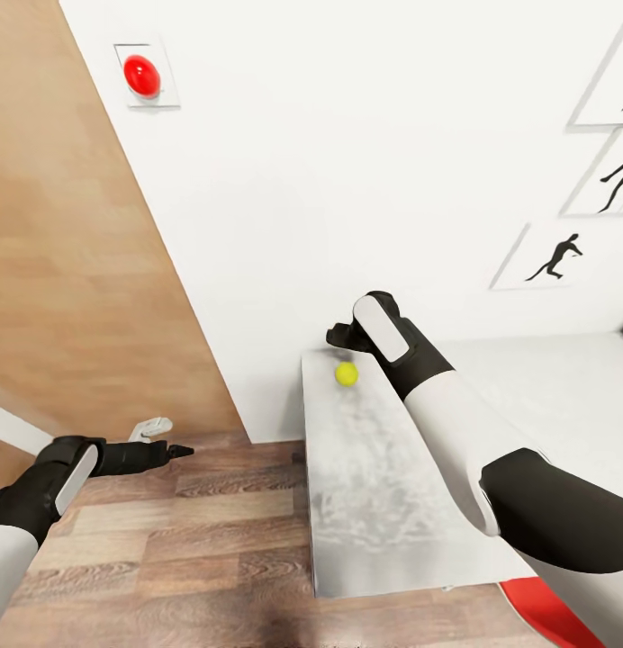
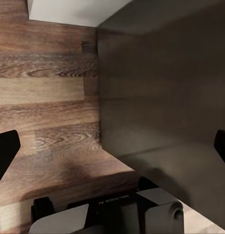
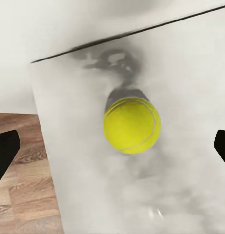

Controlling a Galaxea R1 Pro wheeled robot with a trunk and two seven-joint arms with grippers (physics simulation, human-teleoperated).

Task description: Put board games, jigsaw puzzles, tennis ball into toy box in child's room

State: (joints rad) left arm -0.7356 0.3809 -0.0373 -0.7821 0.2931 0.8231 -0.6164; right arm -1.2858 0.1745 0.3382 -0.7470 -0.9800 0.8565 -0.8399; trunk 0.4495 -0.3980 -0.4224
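The right pincer [image 1: 341, 337] sits just above centre in the head view, over the far end of the desk [image 1: 374, 486], with its fingers spread apart. In the right wrist view the two dark fingertips [image 3: 5, 153] stand wide at the frame's side edges, and nothing is between them but the tennis ball [image 3: 132, 125] lying below on the desk's pale, mottled top. In the head view the tennis ball [image 1: 347, 373] rests just below and beside that pincer, near the desk's far corner, apart from the fingers. The white wall [image 1: 347, 180] runs behind it, carrying a red button [image 1: 142, 76] at upper left and black silhouette pictures [image 1: 555, 256] at the right edge.

The left pincer [image 1: 172, 450] hangs at lower left over the wood-plank floor [image 1: 167, 540], well apart from the desk. In the left wrist view its fingertips [image 2: 5, 151] are likewise spread wide, empty, above floor planks and a dark shadowed panel [image 2: 161, 87].
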